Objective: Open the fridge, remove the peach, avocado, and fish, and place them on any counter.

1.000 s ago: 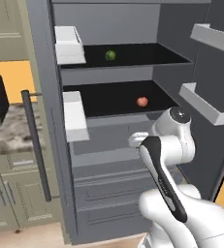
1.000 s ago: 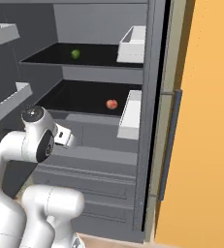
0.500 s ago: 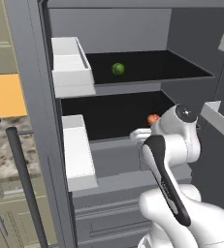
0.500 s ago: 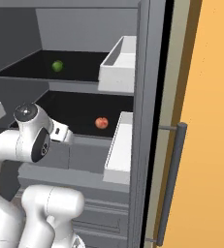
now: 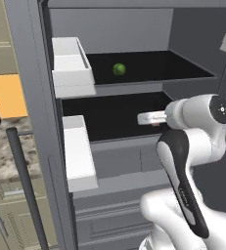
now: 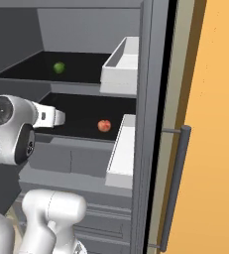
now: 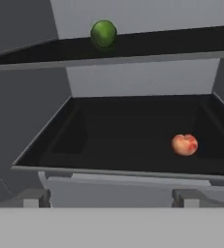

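Inside the opened fridge (image 6: pixel 150 74), the peach (image 7: pixel 184 144) sits on the lower shelf, the avocado (image 7: pixel 104 33) above. Fingers spread and empty, the gripper (image 7: pixel 111 196) faces the shelf; reaching right for the peach seems next.

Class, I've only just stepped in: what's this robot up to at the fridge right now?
The fridge stands open and the white arm points its gripper into it, jaws open and empty. The peach sits on the lower black shelf, ahead of the gripper and off to one side of it. The avocado rests on the shelf above. Neither fruit has been picked up yet.
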Robot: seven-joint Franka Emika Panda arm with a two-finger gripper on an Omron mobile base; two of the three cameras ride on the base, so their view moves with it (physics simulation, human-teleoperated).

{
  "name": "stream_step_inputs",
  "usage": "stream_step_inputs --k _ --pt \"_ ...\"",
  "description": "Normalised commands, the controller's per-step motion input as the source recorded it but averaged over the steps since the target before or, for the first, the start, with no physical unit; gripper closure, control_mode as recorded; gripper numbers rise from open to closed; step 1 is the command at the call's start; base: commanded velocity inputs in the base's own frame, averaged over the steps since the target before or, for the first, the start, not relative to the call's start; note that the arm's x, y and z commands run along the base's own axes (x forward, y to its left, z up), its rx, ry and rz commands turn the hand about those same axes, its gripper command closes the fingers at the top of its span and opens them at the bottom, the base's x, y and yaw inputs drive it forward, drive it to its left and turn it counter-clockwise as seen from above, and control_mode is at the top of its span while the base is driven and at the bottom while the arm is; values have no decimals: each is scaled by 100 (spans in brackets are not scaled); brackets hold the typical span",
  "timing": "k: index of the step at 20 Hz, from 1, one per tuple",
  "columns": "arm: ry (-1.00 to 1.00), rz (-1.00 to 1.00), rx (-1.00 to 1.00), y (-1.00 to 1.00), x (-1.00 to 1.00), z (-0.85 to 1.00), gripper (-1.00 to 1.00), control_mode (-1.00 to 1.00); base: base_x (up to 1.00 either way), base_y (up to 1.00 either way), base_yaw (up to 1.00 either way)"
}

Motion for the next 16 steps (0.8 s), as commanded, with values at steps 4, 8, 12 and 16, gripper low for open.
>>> stream_step_inputs --k 4,8,12,16 --pt "0 0 0 14 62 87 -100 -100 0 0 0" --pt "0 0 0 17 42 85 -100 -100 0 0 0" --pt "-1 0 -1 11 50 56 -100 -100 0 0 0" --pt "0 0 -3 4 70 0 -100 -100 0 0 0"
